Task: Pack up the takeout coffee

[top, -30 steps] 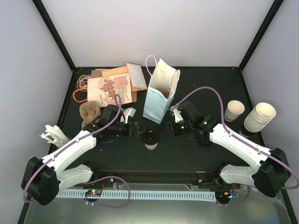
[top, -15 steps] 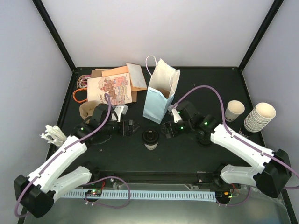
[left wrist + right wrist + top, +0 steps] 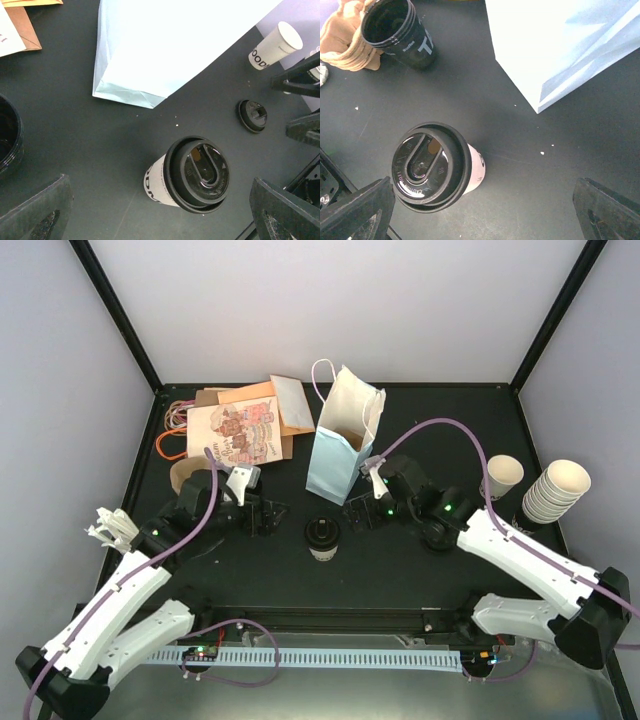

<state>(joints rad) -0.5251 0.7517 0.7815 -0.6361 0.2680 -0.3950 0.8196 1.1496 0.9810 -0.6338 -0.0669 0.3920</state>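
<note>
**Takeout coffee** (image 3: pixel 322 537): upright on the desk (image 3: pixel 400 570), midway between the side edges and toward the near edge. It stands just in front of the pale-blue paper bag (image 3: pixel 340 440) and apart from it.

**Left gripper** (image 3: pixel 270 513) and **right gripper** (image 3: pixel 355 515): one on each side of the cup, jaws spread wide, holding nothing and clear of the cup.

**Loose black lid** (image 3: pixel 251 115): flat on the desk to the right of the takeout coffee.

The left arm (image 3: pixel 120 590) and right arm (image 3: pixel 520 555) are white with black joints. Thin purple cables (image 3: pixel 440 424) trail behind the black left gripper (image 3: pixel 265 513) and right gripper (image 3: pixel 358 514) — tiny green lights there too.
</note>
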